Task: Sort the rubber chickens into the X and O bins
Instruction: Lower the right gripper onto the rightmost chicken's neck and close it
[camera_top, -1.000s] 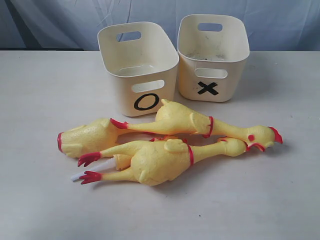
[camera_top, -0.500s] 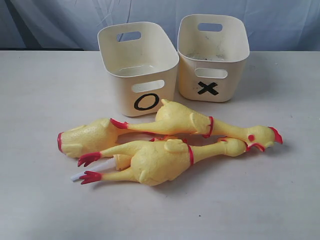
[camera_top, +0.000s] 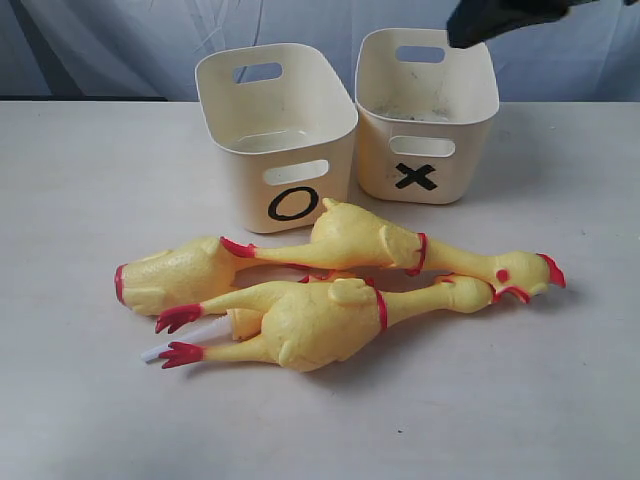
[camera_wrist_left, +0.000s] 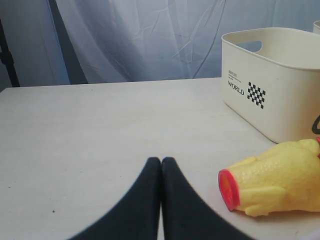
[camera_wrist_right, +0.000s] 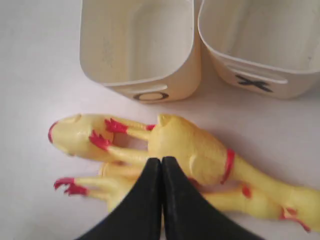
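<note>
Two whole rubber chickens lie side by side in front of the bins, the back one (camera_top: 365, 240) with its head to the right and the front one (camera_top: 310, 325) beside it. A headless piece (camera_top: 170, 272) lies at their left end. The O bin (camera_top: 250, 180) and X bin (camera_top: 470, 160) stand behind, both looking bare inside. My right gripper (camera_wrist_right: 161, 160) is shut and holds nothing, high over the chickens (camera_wrist_right: 190, 145); its dark tip (camera_top: 460, 35) shows above the X bin. My left gripper (camera_wrist_left: 161, 160) is shut and holds nothing, well above the table and well short of the headless piece (camera_wrist_left: 280, 182).
A white stick (camera_top: 185, 338) pokes out under the front chicken's feet, next to a small cut piece (camera_top: 240, 322). The O bin's side (camera_wrist_left: 280, 80) carries a WORLD label. Blue-grey cloth hangs behind the pale table (camera_top: 80, 180).
A dark part of the right arm has come into the exterior view's top right, above the X bin. Chickens and bins have not moved.
</note>
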